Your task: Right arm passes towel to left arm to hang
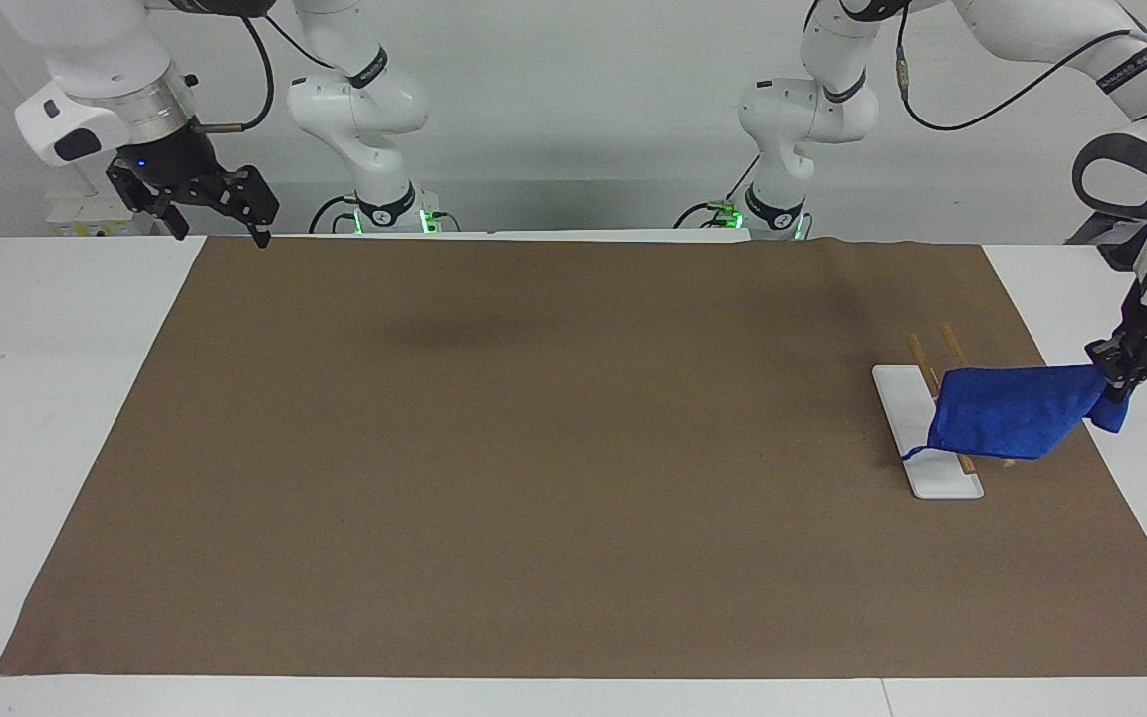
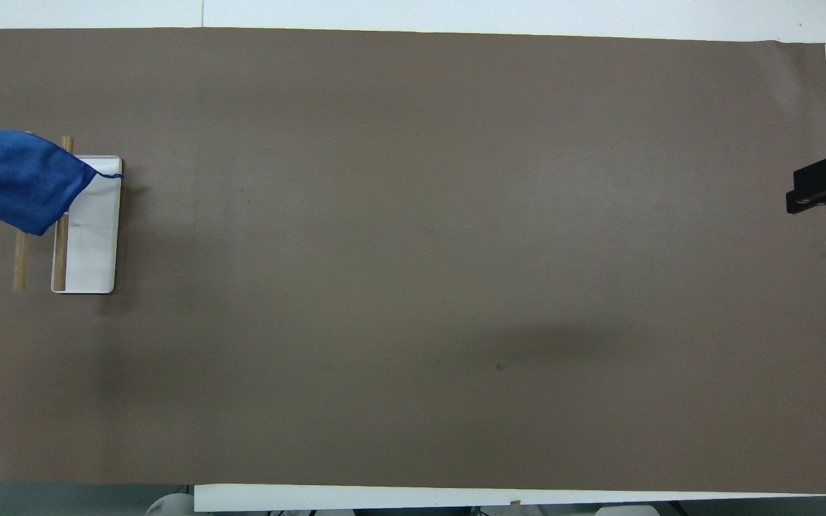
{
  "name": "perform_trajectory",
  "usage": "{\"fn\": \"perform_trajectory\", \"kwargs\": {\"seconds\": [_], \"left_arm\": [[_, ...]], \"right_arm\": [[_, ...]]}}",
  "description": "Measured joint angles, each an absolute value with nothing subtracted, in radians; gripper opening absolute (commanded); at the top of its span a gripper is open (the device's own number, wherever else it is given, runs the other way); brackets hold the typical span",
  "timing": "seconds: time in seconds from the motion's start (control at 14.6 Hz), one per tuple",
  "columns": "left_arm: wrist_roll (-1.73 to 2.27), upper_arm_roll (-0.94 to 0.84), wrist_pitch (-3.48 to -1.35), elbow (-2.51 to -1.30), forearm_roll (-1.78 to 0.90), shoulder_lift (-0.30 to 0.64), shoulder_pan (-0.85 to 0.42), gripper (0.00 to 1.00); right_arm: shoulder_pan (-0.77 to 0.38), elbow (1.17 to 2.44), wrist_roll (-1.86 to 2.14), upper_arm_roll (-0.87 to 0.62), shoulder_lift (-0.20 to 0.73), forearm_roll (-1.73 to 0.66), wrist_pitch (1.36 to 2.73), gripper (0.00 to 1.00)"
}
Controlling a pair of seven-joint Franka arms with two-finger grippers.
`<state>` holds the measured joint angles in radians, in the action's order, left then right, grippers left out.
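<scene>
The blue towel hangs from my left gripper, which is shut on one corner of it, over the brown mat's edge at the left arm's end of the table. The towel spreads over the two wooden bars of a small rack, and its thin loop dangles above the rack's white base. In the overhead view the towel covers part of the bars beside the white base; the left gripper is out of that view. My right gripper is open and empty, raised over the mat's edge at the right arm's end, and shows in the overhead view.
A large brown mat covers most of the white table. The two arm bases with green lights stand at the robots' edge of the table. Nothing else lies on the mat.
</scene>
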<state>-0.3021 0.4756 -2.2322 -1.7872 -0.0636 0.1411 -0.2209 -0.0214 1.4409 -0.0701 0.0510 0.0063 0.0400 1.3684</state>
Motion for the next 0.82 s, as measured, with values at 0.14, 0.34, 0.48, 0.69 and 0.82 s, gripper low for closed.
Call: {"fn": "perform_trajectory", "kwargs": {"seconds": [0.14,0.34,0.48,0.69,0.82], "left_arm": [[-0.271,0.471,-2.219,-1.793,-0.064,0.143,-0.227,0.0],[-0.204,0.453,-2.173,-1.801,-0.064,0.143,-0.231,0.0],[-0.181,0.444,-2.157,-1.801,-0.064,0.143,-0.234,0.01],[-0.175,0.443,-2.125,-1.801,-0.064,0.142,-0.235,0.46],[-0.175,0.443,-2.113,-1.801,-0.064,0.142,-0.235,0.9]], "right_arm": [[-0.02,1.441,-0.062,0.053,0.006,0.04,1.368,1.0],[-0.02,1.441,-0.056,0.053,0.006,0.04,1.368,1.0],[-0.02,1.441,-0.044,0.053,0.006,0.04,1.368,1.0],[-0.02,1.441,-0.037,0.053,0.006,0.04,1.368,1.0],[-0.02,1.441,-0.037,0.053,0.006,0.04,1.368,1.0]]}}
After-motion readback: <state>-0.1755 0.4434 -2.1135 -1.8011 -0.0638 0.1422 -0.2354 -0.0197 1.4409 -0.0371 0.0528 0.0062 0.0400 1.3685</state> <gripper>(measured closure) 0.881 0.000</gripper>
